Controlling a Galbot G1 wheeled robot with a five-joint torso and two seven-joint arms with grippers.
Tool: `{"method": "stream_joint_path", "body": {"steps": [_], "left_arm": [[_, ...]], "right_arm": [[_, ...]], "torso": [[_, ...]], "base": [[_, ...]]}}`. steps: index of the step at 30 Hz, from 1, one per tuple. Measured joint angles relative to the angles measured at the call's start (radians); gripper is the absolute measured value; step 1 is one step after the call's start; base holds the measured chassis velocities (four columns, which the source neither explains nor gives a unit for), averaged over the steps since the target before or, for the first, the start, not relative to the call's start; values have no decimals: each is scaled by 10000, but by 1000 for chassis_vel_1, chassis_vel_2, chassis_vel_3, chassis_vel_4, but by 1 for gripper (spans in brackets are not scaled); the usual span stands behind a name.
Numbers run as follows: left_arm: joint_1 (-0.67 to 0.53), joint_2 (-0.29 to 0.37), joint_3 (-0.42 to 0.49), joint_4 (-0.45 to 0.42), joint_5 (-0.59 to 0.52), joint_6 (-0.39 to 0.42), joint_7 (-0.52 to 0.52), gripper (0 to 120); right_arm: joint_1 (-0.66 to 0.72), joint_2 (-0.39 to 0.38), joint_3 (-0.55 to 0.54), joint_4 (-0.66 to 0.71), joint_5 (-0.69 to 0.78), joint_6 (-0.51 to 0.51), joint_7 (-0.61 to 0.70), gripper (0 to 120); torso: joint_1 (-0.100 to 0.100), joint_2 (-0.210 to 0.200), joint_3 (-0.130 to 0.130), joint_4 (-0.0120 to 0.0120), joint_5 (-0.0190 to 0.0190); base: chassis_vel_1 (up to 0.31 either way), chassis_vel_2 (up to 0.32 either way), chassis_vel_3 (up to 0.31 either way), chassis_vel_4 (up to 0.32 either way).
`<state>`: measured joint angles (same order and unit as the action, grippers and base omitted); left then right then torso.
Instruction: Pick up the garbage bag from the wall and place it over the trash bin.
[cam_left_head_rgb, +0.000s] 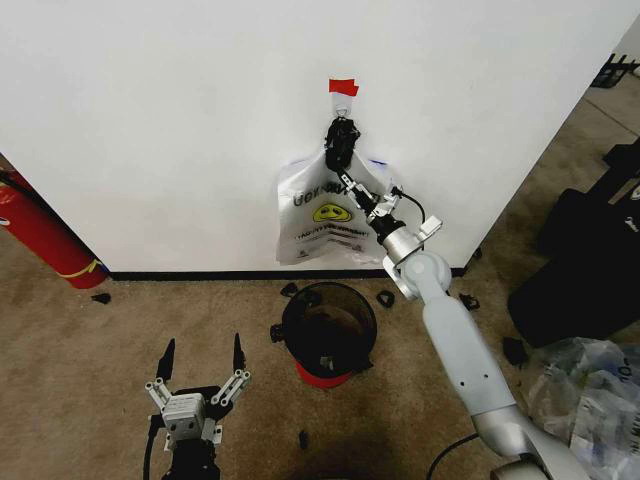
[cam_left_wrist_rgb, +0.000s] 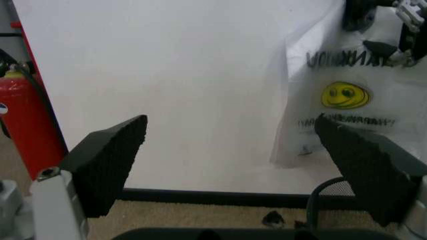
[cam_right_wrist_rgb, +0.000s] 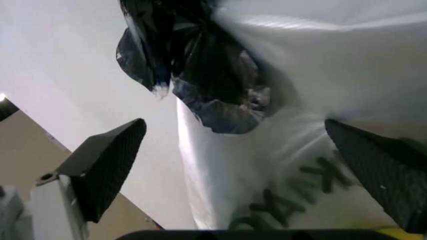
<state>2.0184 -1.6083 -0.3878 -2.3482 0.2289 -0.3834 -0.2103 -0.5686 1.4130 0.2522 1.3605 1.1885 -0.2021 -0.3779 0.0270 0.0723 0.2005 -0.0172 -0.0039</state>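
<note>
Dark blue bunched handles (cam_left_head_rgb: 341, 135) (cam_right_wrist_rgb: 200, 65) hang on a wall hook and look like the garbage bag's; its body cannot be told apart from the white smiley bag (cam_left_head_rgb: 320, 225) (cam_left_wrist_rgb: 340, 95) hanging there. My right gripper (cam_left_head_rgb: 344, 168) (cam_right_wrist_rgb: 233, 160) is raised to the wall just below those handles, open, with the white plastic between its spread fingers and nothing clamped. The black trash bin (cam_left_head_rgb: 328, 330) with a red base stands on the carpet under the bags. My left gripper (cam_left_head_rgb: 203, 350) (cam_left_wrist_rgb: 233, 145) waits raised, open and empty, left of the bin.
A red fire extinguisher (cam_left_head_rgb: 40, 230) (cam_left_wrist_rgb: 27, 125) leans at the wall on the left. Black cases (cam_left_head_rgb: 580, 260) and a clear plastic heap (cam_left_head_rgb: 590, 390) crowd the right. Red tape (cam_left_head_rgb: 343, 87) marks the hook. Small black bits lie on the carpet around the bin.
</note>
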Motion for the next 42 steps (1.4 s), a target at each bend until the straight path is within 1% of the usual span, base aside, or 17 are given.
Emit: {"method": "stream_joint_path", "body": {"steps": [5, 6, 7, 9, 11, 14, 15, 16, 19, 24, 25, 26, 27, 28, 29, 30, 42], "left_arm": [[-46, 0, 0, 47, -13, 7, 0, 99], [-58, 1, 0, 56, -22, 8, 0, 99], [-64, 1, -2, 59, -27, 9, 0, 99], [-93, 1, -9, 61, -50, 13, 0, 99], [-105, 1, -10, 64, -56, 16, 0, 99], [-161, 1, -9, 105, -65, 28, 1, 99], [-168, 1, -8, 112, -65, 29, 2, 99], [-185, 1, 5, 129, -65, 32, 6, 99], [-191, 1, 19, 141, -65, 34, 11, 99], [-187, 1, 29, 143, -65, 35, 22, 99], [-187, 1, 29, 143, -65, 35, 22, 99], [-183, 1, 30, 137, -65, 35, 26, 99], [-182, 1, 31, 134, -65, 35, 27, 99], [-180, 2, 36, 129, -65, 35, 30, 99], [-179, 1, 39, 126, -65, 34, 31, 99], [-176, 1, 46, 123, -63, 35, 32, 99], [-173, 2, 98, 107, -59, 34, 34, 99]], "right_arm": [[185, 65, -36, -92, -34, 2, 0, 86], [233, 68, -44, -109, -41, 2, 0, 79], [260, 69, -46, -122, -46, 2, 0, 78], [323, 70, -48, -152, -73, 4, 0, 67], [336, 70, -48, -152, -77, 4, -2, 64], [348, 48, -48, -152, -114, 5, -17, 52], [349, 45, -48, -153, -120, 6, -20, 51], [351, 30, -48, -153, -134, 7, -25, 45], [349, 15, -42, -148, -146, 9, -25, 41], [338, -22, 4, -137, -179, 37, -25, 23], [338, -22, 4, -137, -179, 37, -25, 23], [347, -30, 27, -147, -185, 48, -26, 16], [350, -34, 33, -151, -186, 52, -25, 15], [361, -38, 43, -158, -187, 58, -24, 10], [369, -40, 49, -164, -188, 60, -23, 10], [389, -45, 65, -173, -189, 67, -17, 1], [168, -164, 96, 70, -234, 100, 38, 0]], "torso": [[0, 0, 0, -1, 0], [0, 0, 0, -1, 0], [0, 0, 0, -1, -1], [0, 2, -1, 0, 0], [0, 2, -1, -1, 0], [0, 2, -1, -1, 0], [0, 2, -1, -1, 0], [0, 2, -1, -1, 0], [0, 2, 0, -1, 0], [-1, 2, -1, -1, 0], [-1, 2, -1, -1, 0], [-1, 2, -1, -1, 0], [-1, 2, -1, -1, 0], [-1, 2, -1, -1, 0], [-1, 2, 0, -1, 0], [-1, 2, 0, -1, 0], [-1, 2, -1, -1, 0]], "base": [[0, 0, 0, 0], [0, 0, 0, 0], [0, 0, 0, 0], [0, 0, 0, 0], [0, 0, 0, 0], [0, 0, 0, 0], [0, 0, 0, 0], [0, 0, 0, 0], [0, 0, 0, 0], [0, 0, 0, 0], [0, 0, 0, 0], [0, 0, 0, 0], [0, 0, 0, 0], [0, 0, 0, 0], [0, 0, 0, 0], [0, 0, 0, 0], [0, 0, 0, 0]]}}
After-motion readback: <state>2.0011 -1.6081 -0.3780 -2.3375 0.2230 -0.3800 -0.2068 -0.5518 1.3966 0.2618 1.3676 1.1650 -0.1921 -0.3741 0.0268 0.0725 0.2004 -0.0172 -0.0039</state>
